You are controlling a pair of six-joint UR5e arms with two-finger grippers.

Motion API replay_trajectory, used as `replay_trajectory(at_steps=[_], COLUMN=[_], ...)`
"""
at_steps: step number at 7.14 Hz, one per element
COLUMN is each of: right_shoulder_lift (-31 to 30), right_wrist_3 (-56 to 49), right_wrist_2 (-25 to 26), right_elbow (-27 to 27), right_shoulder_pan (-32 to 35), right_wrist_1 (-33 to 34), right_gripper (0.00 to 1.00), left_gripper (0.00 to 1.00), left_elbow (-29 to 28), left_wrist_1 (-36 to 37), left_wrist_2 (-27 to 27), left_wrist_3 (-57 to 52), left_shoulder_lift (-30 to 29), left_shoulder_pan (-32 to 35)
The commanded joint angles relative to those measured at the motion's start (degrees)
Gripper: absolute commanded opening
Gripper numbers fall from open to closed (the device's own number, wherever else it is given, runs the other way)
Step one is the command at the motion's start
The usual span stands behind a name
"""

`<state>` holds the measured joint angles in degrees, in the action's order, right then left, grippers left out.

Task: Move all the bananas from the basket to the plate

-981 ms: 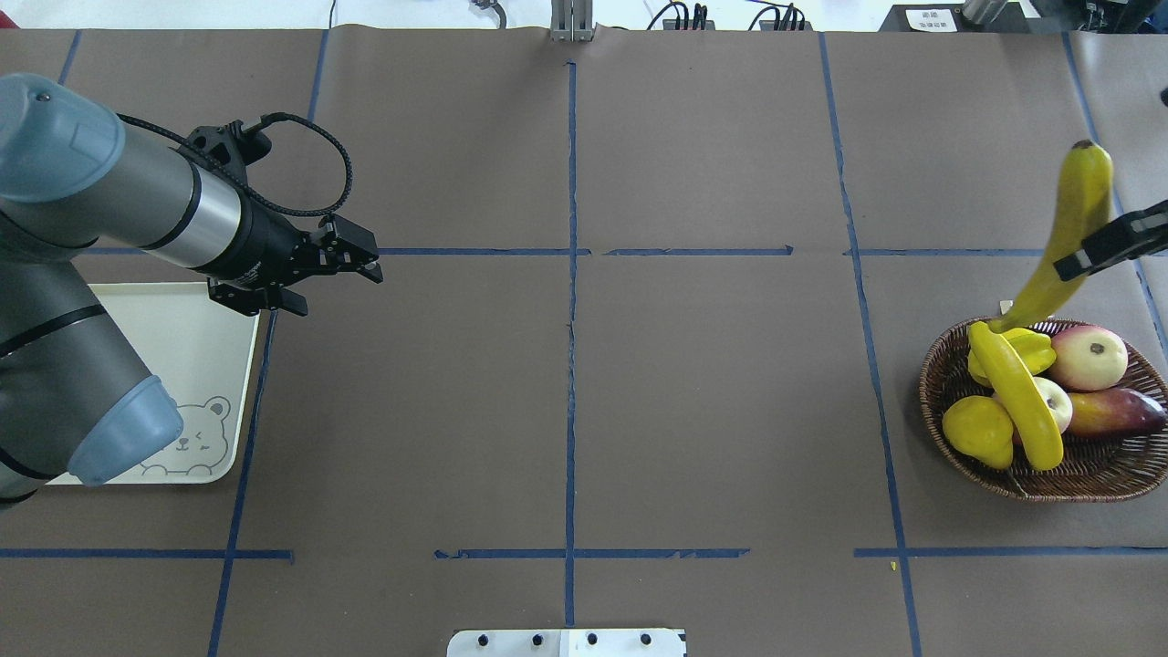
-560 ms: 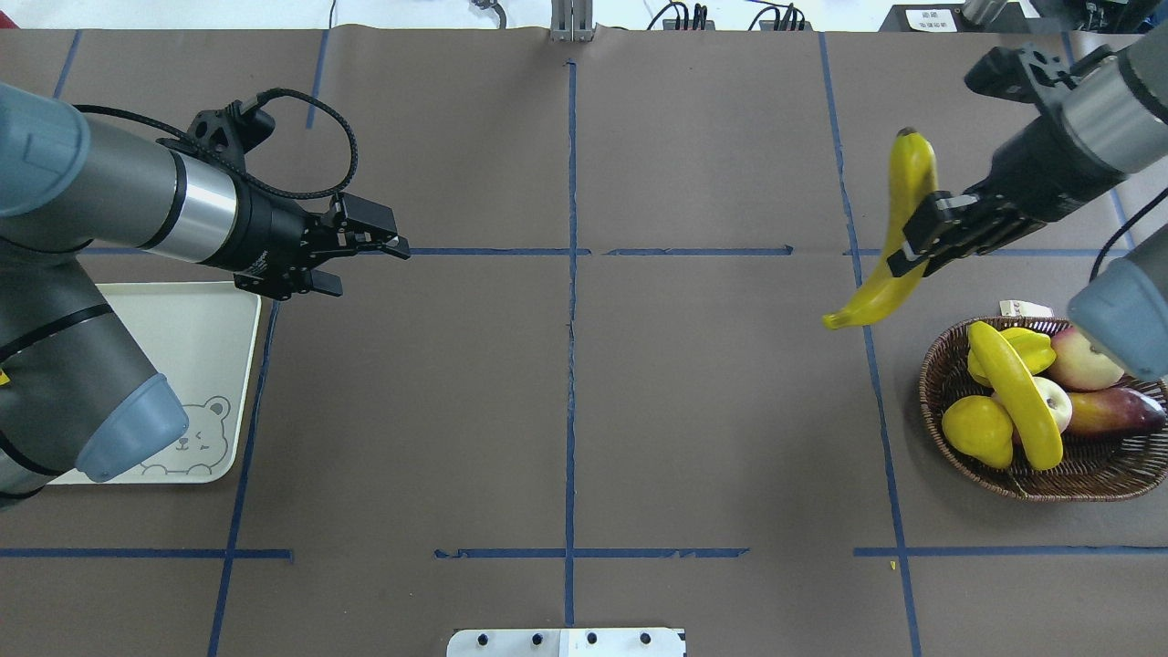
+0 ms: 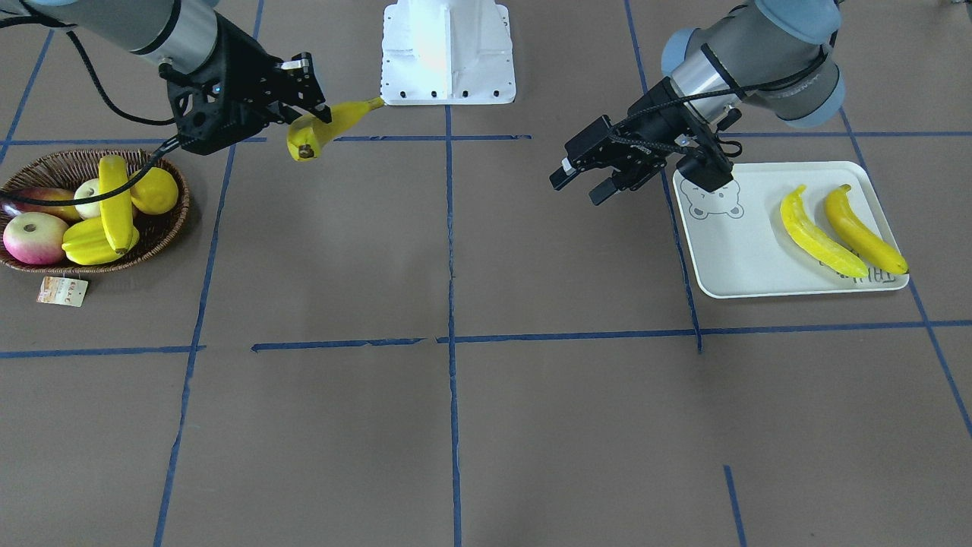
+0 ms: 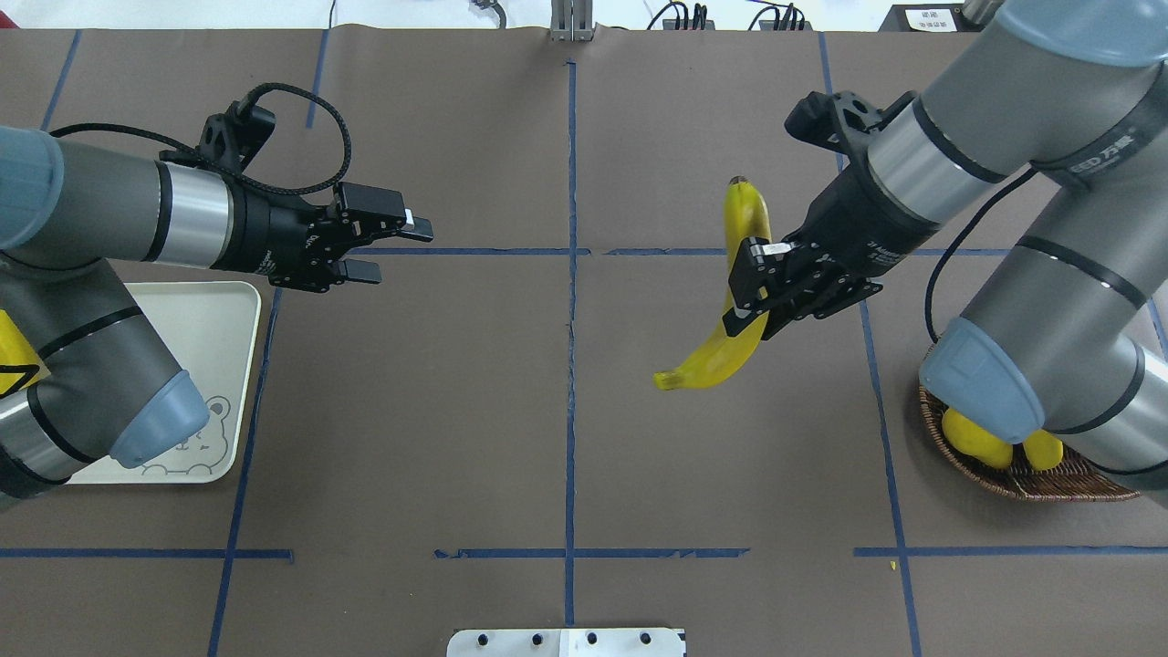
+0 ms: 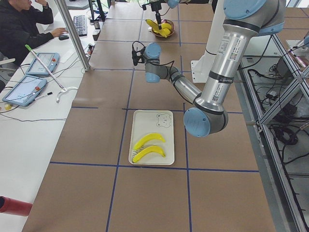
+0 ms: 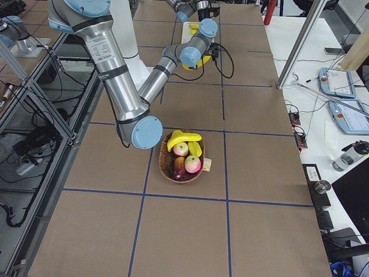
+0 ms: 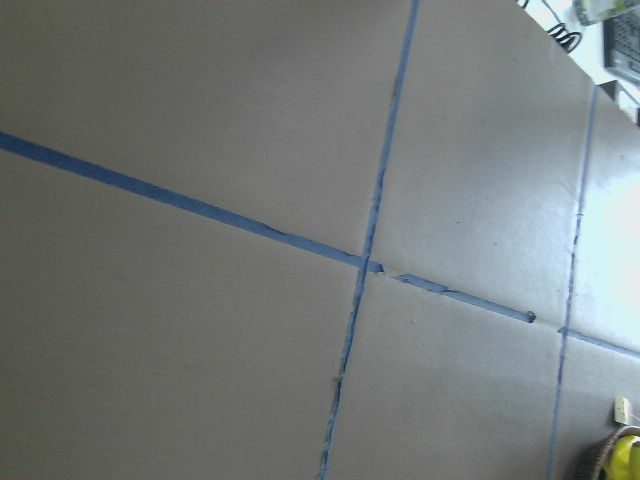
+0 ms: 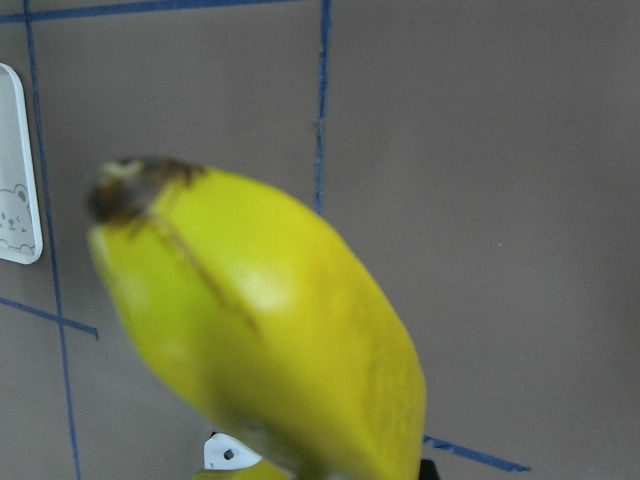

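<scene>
While my right gripper (image 4: 744, 292) is clenching 1 banana (image 4: 721, 356) mid-length, aloft between basket (image 4: 1049, 486) and plate (image 4: 205, 315), my left gripper (image 4: 397, 248) is hanging open near the plate. The banana's long ends are levering on a narrow pinch, so I'm risking it twisting loose during a handover.

Right arm (image 4: 1095, 157): white lettering on grey link, "EED" plus further characters, start cut off.
Plate (image 3: 729, 258): grey lettering at corner, mostly under bananas (image 3: 820, 232), unreadable.
Paper tag (image 3: 62, 291) beside basket (image 3: 171, 228): print too small.
</scene>
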<state>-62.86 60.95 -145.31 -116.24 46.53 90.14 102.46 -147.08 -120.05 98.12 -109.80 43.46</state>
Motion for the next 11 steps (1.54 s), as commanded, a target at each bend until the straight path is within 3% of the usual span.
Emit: replay_trajectory(at_steps=[1,3,5,8,11], right_shoulder_lift=[3.3,4.6,5.1,5.7,6.4], right_wrist_3=[5.8,7.0,7.2,8.1,8.5], right_wrist_2=[0.1,0.2,0.3,0.3,1.3], right_elbow=[0.3,0.5,0.6,0.6,0.5], right_shoulder_pan=[-4.5,-6.5,-7.2,-7.9,-8.9], right_wrist_1=[-0.3,-0.3,-0.3,-0.3,-0.3], right_gripper=[0.00,0.00,0.00,0.00,0.00], left_gripper=[1.00,1.00,0.99,0.99,0.99], left_elbow=[0.5,1.1,1.0,0.9,0.6], left_wrist_1=[-3.9,-6.1,-8.2,-8.0,-7.7], left_wrist_2=[-0.2,0.1,0.2,12.3,12.6], left_wrist_3=[2.1,10.3,13.7,15.3,15.3], left_shoulder_lift=[-1.6,-6.2,-6.4,-10.7,-11.4], left_shoulder_pan=[-0.9,-4.4,-5.3,-14.4,-14.5])
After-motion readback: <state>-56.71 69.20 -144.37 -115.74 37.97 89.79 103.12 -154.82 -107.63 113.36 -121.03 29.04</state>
